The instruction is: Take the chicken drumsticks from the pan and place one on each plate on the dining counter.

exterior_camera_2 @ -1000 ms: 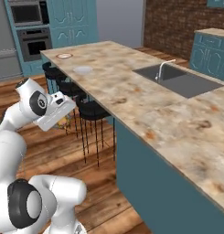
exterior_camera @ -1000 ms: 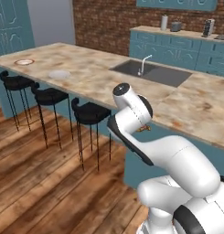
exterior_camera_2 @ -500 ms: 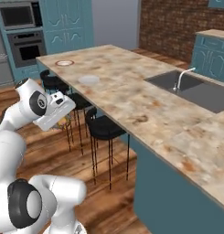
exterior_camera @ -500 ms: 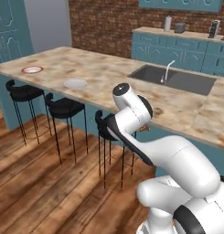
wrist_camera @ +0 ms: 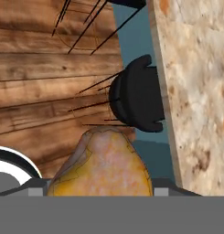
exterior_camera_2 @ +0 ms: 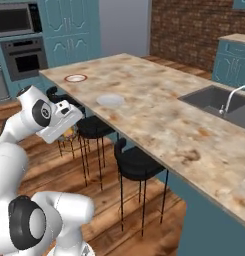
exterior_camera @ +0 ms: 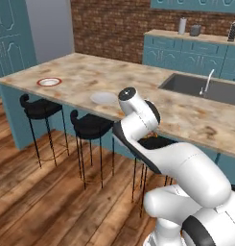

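your tool (wrist_camera: 100, 189) is clamped on a chicken drumstick (wrist_camera: 102, 165), which fills the gap between the fingers in the hand view, golden and blotched. in the right base view the tool (exterior_camera_2: 69, 134) hangs low beside the arm, with a bit of the golden drumstick (exterior_camera_2: 69, 132) showing under the hand. past the drumstick in the hand view you see a black stool (wrist_camera: 134, 93) on the wooden floor (wrist_camera: 35, 68), pushed up against the teal base of the dining surface (wrist_camera: 195, 91).

in the left base view the arm bends in front of the dining surface (exterior_camera: 90, 72). two plates sit on it toward the left end: one with a red-brown rim (exterior_camera: 49, 82) at the far left, and a paler plate (exterior_camera: 104, 98) nearer the arm, well apart from the first. both look bare. the sink (exterior_camera: 203, 86) is set in the surface to the right. three black stools (exterior_camera: 90, 126) stand along its near side.
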Motion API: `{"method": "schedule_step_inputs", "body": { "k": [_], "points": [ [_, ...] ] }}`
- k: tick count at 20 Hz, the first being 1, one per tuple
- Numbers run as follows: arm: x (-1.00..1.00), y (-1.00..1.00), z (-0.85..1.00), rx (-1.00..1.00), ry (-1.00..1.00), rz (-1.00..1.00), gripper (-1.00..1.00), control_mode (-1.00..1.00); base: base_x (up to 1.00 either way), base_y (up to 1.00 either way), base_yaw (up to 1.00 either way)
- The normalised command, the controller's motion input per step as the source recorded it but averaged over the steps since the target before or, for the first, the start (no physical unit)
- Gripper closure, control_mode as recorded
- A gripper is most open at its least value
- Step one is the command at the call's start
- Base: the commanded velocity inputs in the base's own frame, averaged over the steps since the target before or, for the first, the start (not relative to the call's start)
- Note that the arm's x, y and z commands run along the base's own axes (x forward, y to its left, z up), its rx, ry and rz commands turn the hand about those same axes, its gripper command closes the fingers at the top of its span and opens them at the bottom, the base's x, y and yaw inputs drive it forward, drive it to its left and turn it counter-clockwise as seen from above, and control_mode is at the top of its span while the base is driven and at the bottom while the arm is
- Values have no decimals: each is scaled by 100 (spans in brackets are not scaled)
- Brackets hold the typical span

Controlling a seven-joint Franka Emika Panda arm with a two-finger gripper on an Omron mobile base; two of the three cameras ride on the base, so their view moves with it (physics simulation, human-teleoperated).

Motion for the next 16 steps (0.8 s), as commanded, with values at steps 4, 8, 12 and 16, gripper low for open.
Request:
{"method": "schedule_step_inputs", "body": {
  "k": [4, 8, 12, 16],
  "points": [
    [0, 0, 0, 0, 0, 0, 100, 100, 95, 100, -22],
    [0, 0, 0, 0, 0, 0, 100, 100, 83, 100, -27],
    [0, 0, 0, 0, 0, 0, 100, 100, 71, 100, -31],
    [0, 0, 0, 0, 0, 0, 100, 100, 68, 100, -31]
  ]
}}
